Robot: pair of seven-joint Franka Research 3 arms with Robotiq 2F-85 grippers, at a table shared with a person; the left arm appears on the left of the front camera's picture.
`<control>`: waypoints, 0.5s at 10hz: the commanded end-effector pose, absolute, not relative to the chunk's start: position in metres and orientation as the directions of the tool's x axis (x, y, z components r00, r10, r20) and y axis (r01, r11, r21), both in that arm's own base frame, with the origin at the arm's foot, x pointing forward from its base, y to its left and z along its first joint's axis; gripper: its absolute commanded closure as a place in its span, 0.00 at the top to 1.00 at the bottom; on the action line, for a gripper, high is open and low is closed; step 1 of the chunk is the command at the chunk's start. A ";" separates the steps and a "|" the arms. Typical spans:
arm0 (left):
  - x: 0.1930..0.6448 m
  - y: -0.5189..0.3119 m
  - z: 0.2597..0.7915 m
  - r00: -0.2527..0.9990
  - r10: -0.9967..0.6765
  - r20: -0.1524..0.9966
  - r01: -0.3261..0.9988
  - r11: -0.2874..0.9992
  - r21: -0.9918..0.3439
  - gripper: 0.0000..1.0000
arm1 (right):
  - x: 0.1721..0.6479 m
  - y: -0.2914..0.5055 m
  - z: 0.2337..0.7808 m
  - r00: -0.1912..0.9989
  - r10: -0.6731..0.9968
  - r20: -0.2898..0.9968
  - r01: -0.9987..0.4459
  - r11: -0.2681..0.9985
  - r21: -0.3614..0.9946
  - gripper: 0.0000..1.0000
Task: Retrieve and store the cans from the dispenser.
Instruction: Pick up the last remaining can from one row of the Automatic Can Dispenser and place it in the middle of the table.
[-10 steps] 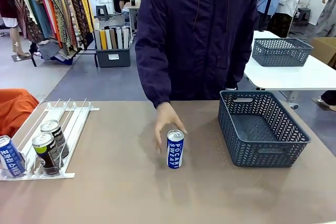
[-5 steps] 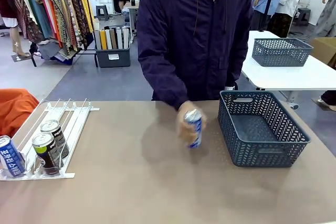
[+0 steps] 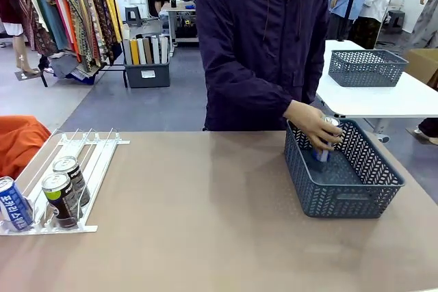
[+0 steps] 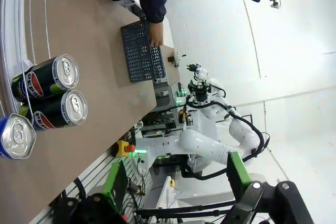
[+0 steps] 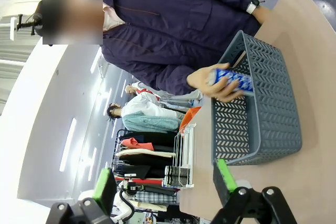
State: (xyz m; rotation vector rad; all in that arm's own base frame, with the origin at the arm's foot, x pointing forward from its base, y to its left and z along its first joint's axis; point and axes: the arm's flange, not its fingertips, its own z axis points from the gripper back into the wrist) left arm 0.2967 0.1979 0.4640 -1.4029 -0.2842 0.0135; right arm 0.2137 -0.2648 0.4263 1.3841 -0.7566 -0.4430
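Two nearest items: left pincer (image 4: 177,169) and right pincer (image 5: 164,181), both spread wide, empty. Eight o'clock: white railed sloped dispenser (image 3: 101,154), three slim silver-topped cans (image 3: 61,197) at its low end, one blue, two black. Two o'clock: dark grey lattice basket (image 3: 345,200); person's hand (image 3: 309,122) holds blue-and-white can (image 5: 237,80) at its far rim. Best lowered upright, released low.

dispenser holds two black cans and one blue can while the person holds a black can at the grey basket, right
Not quite: the right wrist view shows the can in the person's hand is blue-and-white, not black. The dispenser holds two black cans and one blue can; the hand is at the grey basket.
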 end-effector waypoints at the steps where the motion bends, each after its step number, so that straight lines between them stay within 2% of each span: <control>1: 0.295 0.197 0.466 0.962 0.177 0.206 0.179 0.158 -0.971 1.00 | 0.215 -0.266 0.432 0.693 -0.689 0.212 -0.147 0.152 0.977 1.00; 4: 0.296 0.198 0.464 0.966 0.177 0.189 0.158 0.172 -0.972 1.00 | 0.215 -0.266 0.432 0.693 -0.689 0.212 -0.147 0.152 0.977 1.00; 5: 0.296 0.180 0.459 0.956 0.177 0.232 0.136 0.432 -0.892 1.00 | 0.215 -0.266 0.432 0.693 -0.689 0.212 -0.147 0.152 0.977 1.00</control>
